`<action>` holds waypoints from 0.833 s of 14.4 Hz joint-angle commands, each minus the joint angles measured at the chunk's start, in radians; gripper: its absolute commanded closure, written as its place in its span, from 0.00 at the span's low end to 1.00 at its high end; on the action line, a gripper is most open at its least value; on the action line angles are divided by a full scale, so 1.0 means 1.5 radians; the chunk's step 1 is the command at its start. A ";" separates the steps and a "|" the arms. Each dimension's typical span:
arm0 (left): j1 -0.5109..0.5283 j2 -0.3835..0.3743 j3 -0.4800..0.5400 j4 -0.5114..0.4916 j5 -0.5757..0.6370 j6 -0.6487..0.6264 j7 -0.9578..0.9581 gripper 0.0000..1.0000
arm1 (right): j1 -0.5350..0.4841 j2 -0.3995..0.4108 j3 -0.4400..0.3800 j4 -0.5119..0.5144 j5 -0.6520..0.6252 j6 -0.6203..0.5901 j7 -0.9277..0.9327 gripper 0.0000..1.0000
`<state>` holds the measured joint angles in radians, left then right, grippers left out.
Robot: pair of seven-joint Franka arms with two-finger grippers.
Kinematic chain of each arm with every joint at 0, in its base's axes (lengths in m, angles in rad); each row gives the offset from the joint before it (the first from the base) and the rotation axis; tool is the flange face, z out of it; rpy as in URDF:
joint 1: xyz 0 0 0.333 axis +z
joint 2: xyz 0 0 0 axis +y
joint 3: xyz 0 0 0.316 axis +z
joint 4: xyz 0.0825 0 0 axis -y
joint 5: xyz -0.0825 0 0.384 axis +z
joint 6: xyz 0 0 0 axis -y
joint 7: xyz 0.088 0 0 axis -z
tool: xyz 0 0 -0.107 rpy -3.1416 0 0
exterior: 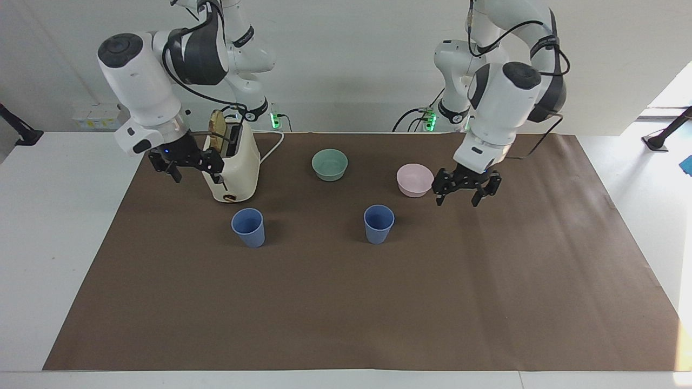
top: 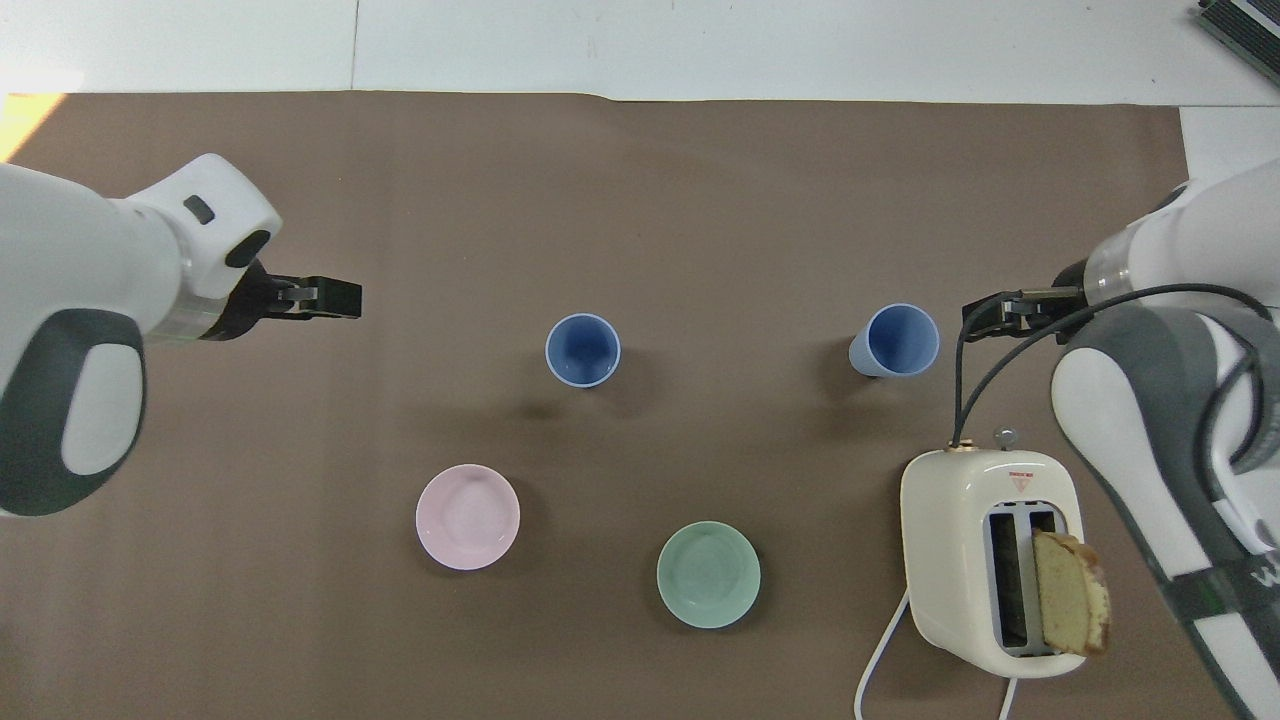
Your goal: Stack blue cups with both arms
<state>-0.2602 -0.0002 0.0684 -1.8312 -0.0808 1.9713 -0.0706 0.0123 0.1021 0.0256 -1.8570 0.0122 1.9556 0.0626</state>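
Note:
Two blue cups stand upright and apart on the brown mat. One cup [exterior: 378,223] [top: 583,350] is mid-table; the other cup [exterior: 248,227] [top: 895,340] stands toward the right arm's end, a little farther from the robots than the toaster. My left gripper [exterior: 466,194] [top: 335,297] is open and empty, raised over the mat beside the pink bowl, toward the left arm's end, well clear of the mid-table cup. My right gripper [exterior: 186,170] [top: 990,312] is open and empty, in the air beside the toaster, close to the second cup but not touching it.
A cream toaster [exterior: 231,167] [top: 990,560] with a bread slice in one slot stands near the right arm, its cord trailing toward the robots. A teal-green bowl [exterior: 330,164] [top: 708,574] and a pink bowl [exterior: 414,180] [top: 468,517] sit nearer the robots than the cups.

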 commanded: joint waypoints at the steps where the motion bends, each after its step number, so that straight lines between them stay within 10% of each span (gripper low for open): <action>1: 0.066 0.004 -0.009 0.066 0.003 -0.083 0.093 0.00 | 0.015 0.010 0.000 -0.030 0.009 0.045 0.017 0.00; 12: 0.140 0.012 -0.011 0.188 0.046 -0.218 0.203 0.00 | 0.016 0.060 0.000 -0.085 0.009 0.142 0.025 0.00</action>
<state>-0.0468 0.0003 0.0580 -1.5772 -0.0333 1.6589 0.2258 0.0416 0.1760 0.0228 -1.9731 0.0123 2.1221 0.0858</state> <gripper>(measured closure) 0.000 0.000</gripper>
